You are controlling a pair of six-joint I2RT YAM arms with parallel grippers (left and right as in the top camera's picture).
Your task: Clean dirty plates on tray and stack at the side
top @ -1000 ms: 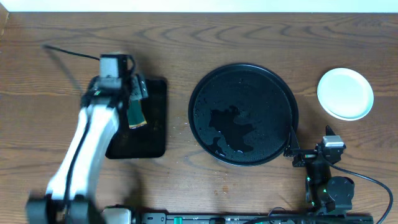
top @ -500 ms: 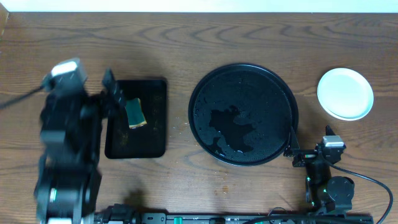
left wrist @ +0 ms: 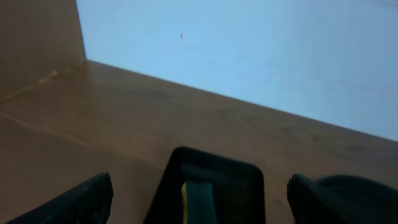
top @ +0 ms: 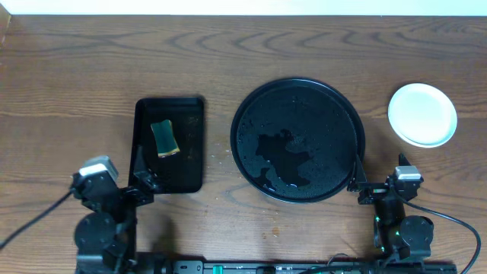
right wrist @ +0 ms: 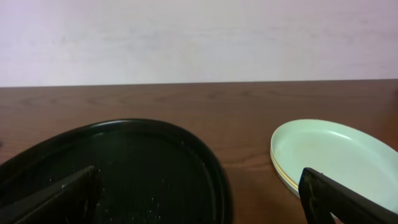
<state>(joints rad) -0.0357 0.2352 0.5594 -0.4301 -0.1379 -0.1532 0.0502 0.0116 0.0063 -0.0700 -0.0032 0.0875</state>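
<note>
Left pincer (left wrist: pixel 196 201): we see its jaws spread wide apart with nothing between them, so it holds nothing.
Right pincer (right wrist: pixel 199 200): we find it just as wide open and equally empty, well above the worktop (top: pixel 213 61).
Plates (top: pixel 422 114): we see them stacked on the bare wood, ahead of the right pincer and off to its right, well apart from its fingers. The top plate is pale and looks clean to us. In the right wrist view a thin yellow rim shows just beneath it. We cannot tell from these views how many plates are in the stack.
Tray (top: pixel 304 103): the big round black one sits ahead of the right pincer, towards its left. From overhead, one finger of that pincer lies close beside the raised rim. We see a wet patch (top: pixel 285 156) and fine droplets glistening on the tray floor.
Rectangular tray (top: pixel 189 164): the smaller black one lies straight ahead of the left pincer, and from overhead one finger lines up with its near corner. They do not touch.
Sponge (top: pixel 164 138): green and yellow, it rests in the rectangular tray, ahead of the left pincer and apart from its fingers.
</note>
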